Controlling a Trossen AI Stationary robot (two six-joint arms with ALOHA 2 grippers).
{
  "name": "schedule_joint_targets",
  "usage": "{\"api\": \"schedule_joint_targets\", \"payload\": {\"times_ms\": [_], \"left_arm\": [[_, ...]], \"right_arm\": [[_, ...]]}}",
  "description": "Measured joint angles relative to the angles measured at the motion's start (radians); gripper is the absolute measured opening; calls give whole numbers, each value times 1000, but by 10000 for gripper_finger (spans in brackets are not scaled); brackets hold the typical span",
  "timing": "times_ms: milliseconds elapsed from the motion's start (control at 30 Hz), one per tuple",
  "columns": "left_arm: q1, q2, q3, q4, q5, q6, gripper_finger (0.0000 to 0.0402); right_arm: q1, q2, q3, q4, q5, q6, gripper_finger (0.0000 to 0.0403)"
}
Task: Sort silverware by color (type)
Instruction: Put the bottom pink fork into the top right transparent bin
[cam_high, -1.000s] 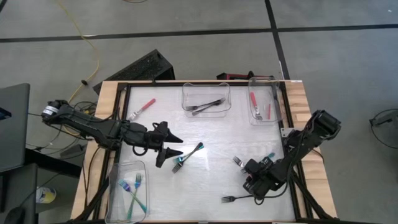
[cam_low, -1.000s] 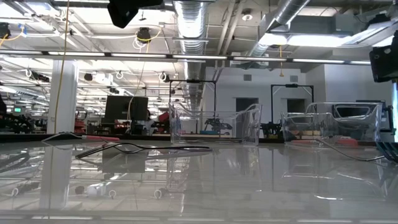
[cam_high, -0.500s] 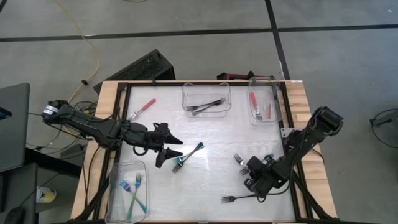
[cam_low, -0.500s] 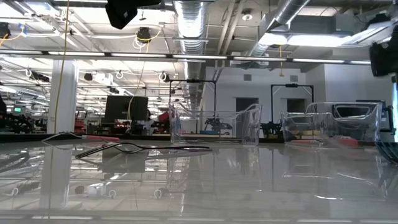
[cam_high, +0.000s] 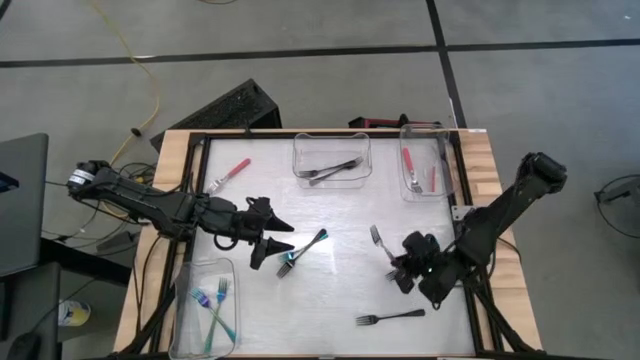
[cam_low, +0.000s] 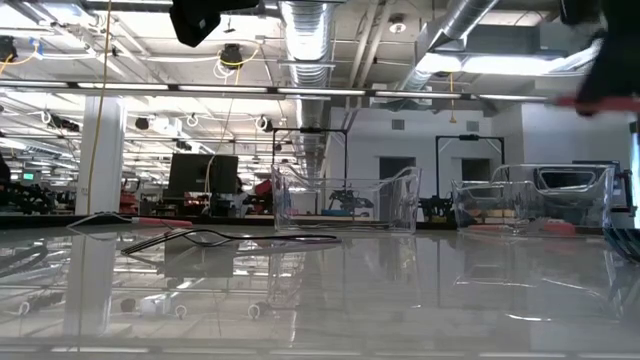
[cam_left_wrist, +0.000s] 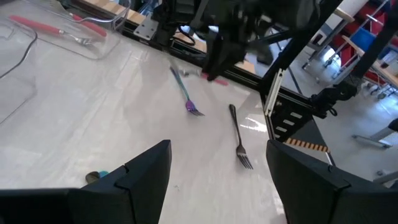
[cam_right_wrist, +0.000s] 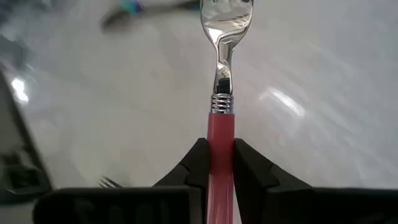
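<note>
My right gripper (cam_high: 408, 264) is shut on a pink-handled fork (cam_right_wrist: 221, 93) and is raised above the table's right half. The fork's silver tines (cam_high: 376, 237) stick out toward the far left. My left gripper (cam_high: 276, 248) stands open left of centre, just beside a teal fork (cam_high: 306, 246) that lies flat on the table. Its fingers (cam_left_wrist: 143, 177) have nothing between them. A black fork (cam_high: 392, 318) lies flat near the front edge. A loose red fork (cam_high: 232, 172) lies at the far left. My right gripper pinches the fork's pink handle (cam_right_wrist: 220, 146) between its two fingers, which lie along it. The silver neck and tines run straight out ahead of the fingertips. The fork is lifted clear of the table, and its back end sticks out past the fingers.
Three clear bins stand on the table. The far middle bin (cam_high: 332, 158) holds black forks, the far right bin (cam_high: 421, 170) holds red ones, and the near left bin (cam_high: 212, 305) holds teal ones. Another fork (cam_left_wrist: 186, 96) lies on the table below my right gripper.
My right gripper has risen and gone a little toward the far edge. It has taken the pink-handled fork up off the table. In the low view the arm has climbed out at the upper right. My left gripper has kept still.
</note>
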Motion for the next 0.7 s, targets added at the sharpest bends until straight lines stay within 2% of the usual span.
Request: {"api": "schedule_joint_targets", "payload": {"times_ms": [200, 367, 567, 700], "left_arm": [[0, 0, 0, 1, -16, -3, 247], [1, 0, 0, 7, -27, -6, 247], [25, 0, 0, 7, -56, -26, 247], [44, 0, 0, 7, -57, -58, 247]], "right_arm": [[-91, -132, 3, 1, 67, -94, 68], [-243, -265, 4, -20, 82, -212, 68], [-550, -404, 5, -86, 80, -365, 68], [-830, -440, 5, -187, -40, -490, 68]]}}
